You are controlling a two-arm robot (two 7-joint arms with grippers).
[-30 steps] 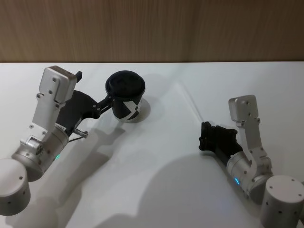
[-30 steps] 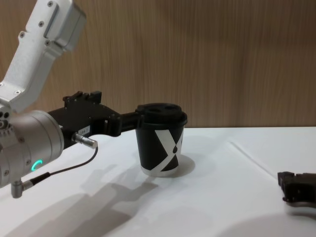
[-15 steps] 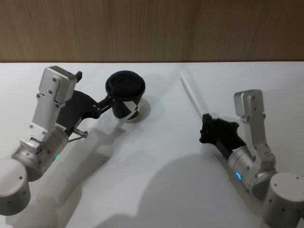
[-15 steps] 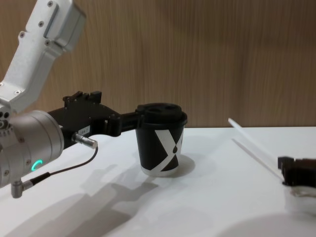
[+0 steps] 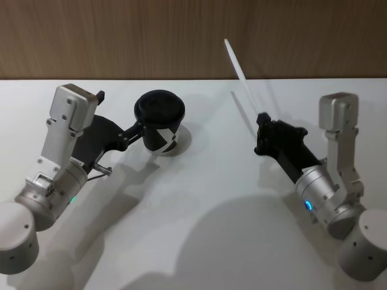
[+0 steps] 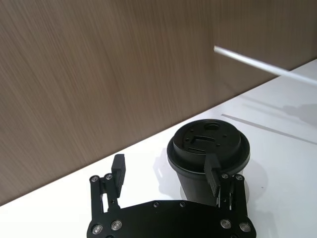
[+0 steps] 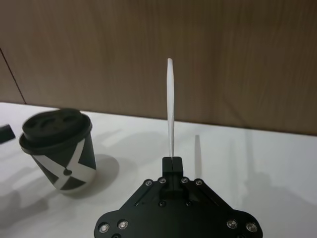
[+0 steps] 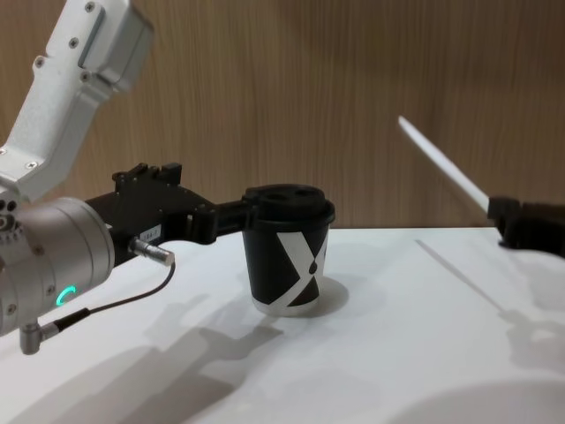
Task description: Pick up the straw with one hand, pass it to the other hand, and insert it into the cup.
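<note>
Straw (image 5: 242, 75): clear of the table (image 5: 199, 211), its lower end pinched in our right gripper (image 5: 261, 121), which is clamped tight on it.
Long axis: free tip slants up and leftward, toward the cup (image 5: 159, 109).
Left gripper (image 6: 165, 166): spread wide, empty, one finger against the cup.
Gap: the cup stands between our grippers.
Room: open table; we'd watch that cup.

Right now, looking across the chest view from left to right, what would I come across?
Left arm's silver wrist with green ring light → left black long-fingered claw → black paper cup with a white X mark → thin white straw → right black claw, shut on that straw.
</note>
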